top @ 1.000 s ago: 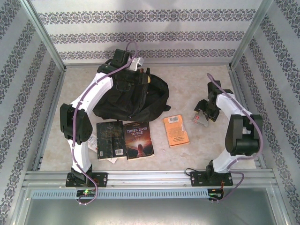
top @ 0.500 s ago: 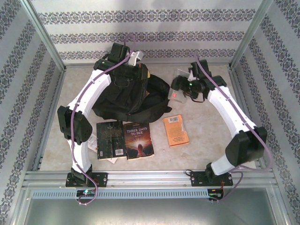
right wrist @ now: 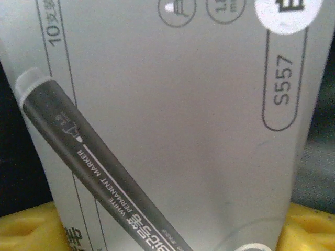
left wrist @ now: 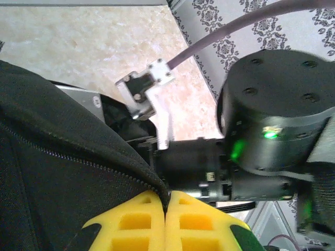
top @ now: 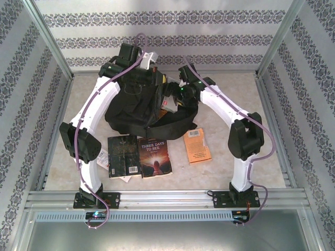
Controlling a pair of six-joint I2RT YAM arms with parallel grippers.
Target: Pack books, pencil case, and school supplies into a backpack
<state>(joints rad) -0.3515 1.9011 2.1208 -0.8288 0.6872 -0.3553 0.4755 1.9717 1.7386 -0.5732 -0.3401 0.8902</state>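
Clamped the left tool [left wrist: 166,222] fully shut, yellow pads pressed together on the zip edge of the backpack [left wrist: 52,157], with black fabric pinched between them. Held that edge up at the far side of the bag, as seen from above.

Gripped a marker box [right wrist: 183,130] in the right tool [right wrist: 167,232], pads spread to the width of the box, one at each lower corner of the wrist view. Read on its grey-white face a drawn pen, "WHITE PERMANENT MARKER" and "S557". From above, saw this tool over the right side of the backpack, near the left tool's grip. Could not tell whether the box touched the fabric.

Saw the backpack slumped at the far middle of the desk [top: 272,136]. Saw three books flat on the desk nearer the arm bases, well apart from both tools: a black book [top: 123,156] just beside a brown book [top: 155,157] titled "Three Days to See", and an orange book [top: 197,146] apart to their right, close to the backpack's lower edge. Noticed something pale poking out from under the black book; could not tell what.
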